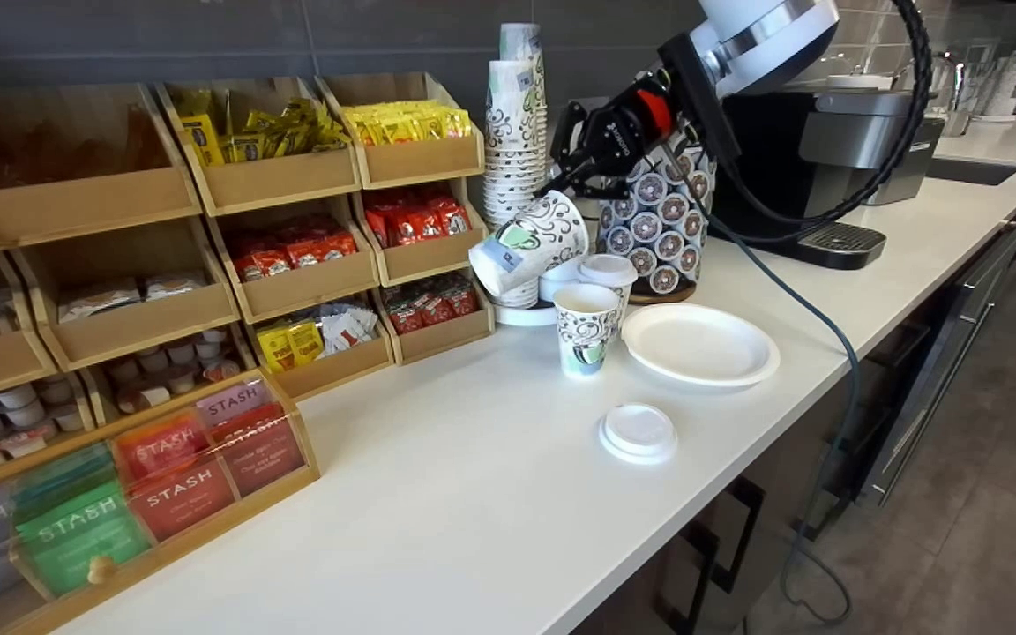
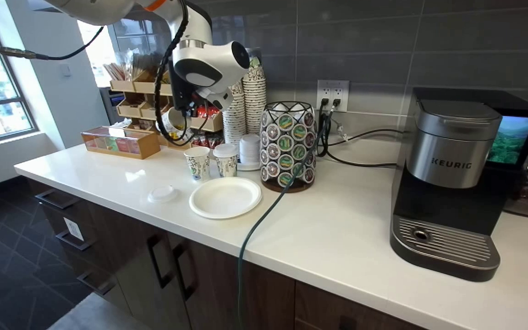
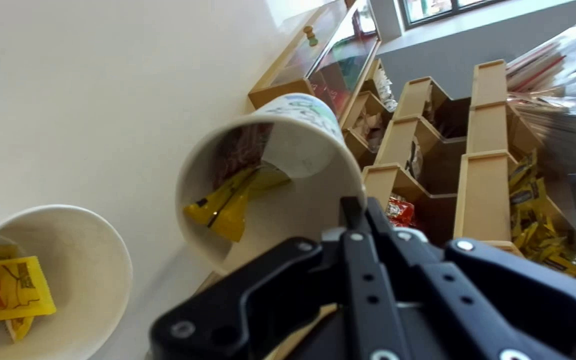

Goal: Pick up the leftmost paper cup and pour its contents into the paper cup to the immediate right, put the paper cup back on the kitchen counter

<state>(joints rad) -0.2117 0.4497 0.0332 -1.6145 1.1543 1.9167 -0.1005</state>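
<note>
The pincer is narrow, pinching the rim of the leftmost paper cup, tipped in the air (a yellow packet shows inside). In an exterior view, its twin cup stands on the tabletop at five o'clock, and the wrist view shows yellow packets in it.

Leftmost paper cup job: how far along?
Done: the leftmost cup is off the counter. Under way: the hand grips it, tilted, a yellow packet inside. The receiving cup holds yellow packets; whether poured in, unclear. Left, probably: emptying the leftmost cup, then setting it down.
</note>
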